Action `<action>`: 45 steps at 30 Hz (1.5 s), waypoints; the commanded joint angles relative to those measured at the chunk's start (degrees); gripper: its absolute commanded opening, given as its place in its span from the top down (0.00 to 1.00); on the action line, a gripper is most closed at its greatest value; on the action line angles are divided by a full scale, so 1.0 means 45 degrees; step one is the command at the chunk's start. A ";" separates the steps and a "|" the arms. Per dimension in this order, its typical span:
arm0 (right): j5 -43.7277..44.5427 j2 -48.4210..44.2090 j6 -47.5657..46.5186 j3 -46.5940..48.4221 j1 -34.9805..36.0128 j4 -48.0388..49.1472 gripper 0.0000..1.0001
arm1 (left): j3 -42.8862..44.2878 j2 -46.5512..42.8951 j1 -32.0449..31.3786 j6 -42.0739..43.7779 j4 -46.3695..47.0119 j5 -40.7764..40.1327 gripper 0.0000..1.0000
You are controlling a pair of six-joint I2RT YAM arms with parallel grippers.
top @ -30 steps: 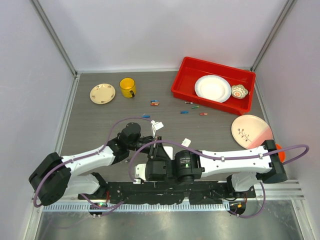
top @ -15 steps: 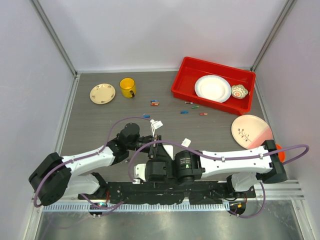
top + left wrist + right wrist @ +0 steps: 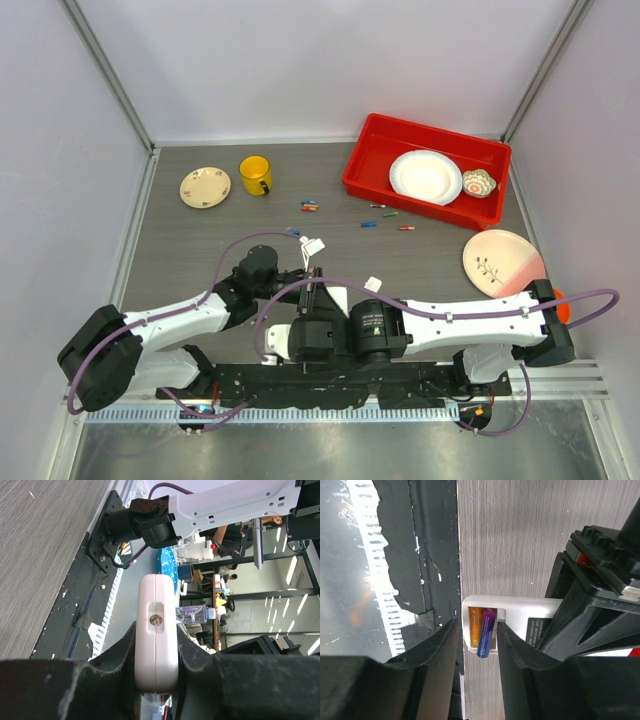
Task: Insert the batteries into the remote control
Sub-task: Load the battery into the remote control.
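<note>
My left gripper (image 3: 156, 630) is shut on the remote control (image 3: 156, 645), clamping its narrow white edges and holding it well above the table's near edge. In the right wrist view the remote's white back (image 3: 520, 611) faces up with its compartment open. An orange battery (image 3: 475, 625) lies seated inside, and a blue battery (image 3: 486, 632) lies tilted beside it, one end past the rim. My right gripper (image 3: 476, 625) is open, a finger on either side of the compartment. Several loose batteries (image 3: 310, 207) lie far back on the table. In the top view both grippers (image 3: 305, 290) meet, mostly hiding the remote.
A small white piece (image 3: 372, 285) is fixed to the right wrist, another (image 3: 315, 248) to the left wrist. A yellow cup (image 3: 255, 175) and small plate (image 3: 205, 187) stand far left; a red bin (image 3: 372, 165) and pink plate (image 3: 500, 262) at the right.
My right gripper has opened over the remote. My left arm keeps its hold and has barely moved.
</note>
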 commanded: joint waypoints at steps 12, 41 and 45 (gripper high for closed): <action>0.1818 -0.1628 0.0082 0.1586 -0.0046 -0.0254 0.50 | 0.0192 0.0796 -0.0102 -0.0224 0.1227 -0.0072 1.00; 0.7039 -1.1455 1.3381 -1.0523 -0.4376 1.1679 0.14 | -0.3478 0.0561 -0.0122 -0.1044 1.1419 -1.0462 1.00; 0.4639 -1.1474 1.4652 -1.1206 -0.6074 1.2497 0.14 | -0.3733 0.0835 -0.0122 -0.1551 1.2494 -1.0678 1.00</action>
